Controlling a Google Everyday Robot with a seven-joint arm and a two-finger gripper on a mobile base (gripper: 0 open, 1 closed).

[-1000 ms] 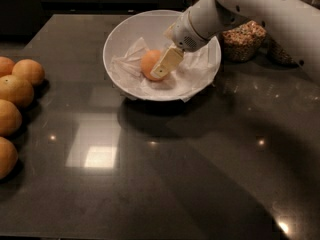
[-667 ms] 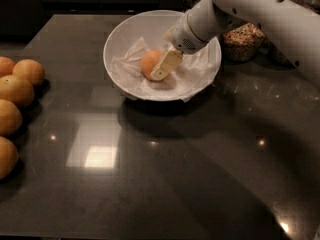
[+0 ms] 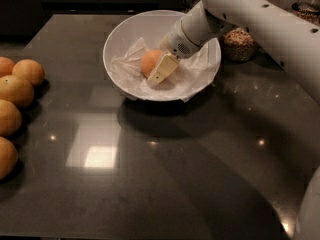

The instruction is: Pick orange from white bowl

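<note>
The orange (image 3: pixel 149 61) lies in the white bowl (image 3: pixel 120 39) on crumpled white paper, at the back middle of the dark counter. My gripper (image 3: pixel 157 69) reaches down into the bowl from the right and sits right at the orange, covering its near right side. The orange rests low in the bowl on the paper. The far side of the orange and the gripper's far side are hidden behind the wrist.
Several yellower oranges (image 3: pixel 29 71) lie along the counter's left edge. A glass jar of grains (image 3: pixel 239 44) stands just right of the bowl, and more jars stand behind. My white arm crosses the upper right.
The gripper has shifted slightly left and down onto the orange. The orange and the bowl have stayed in place.
</note>
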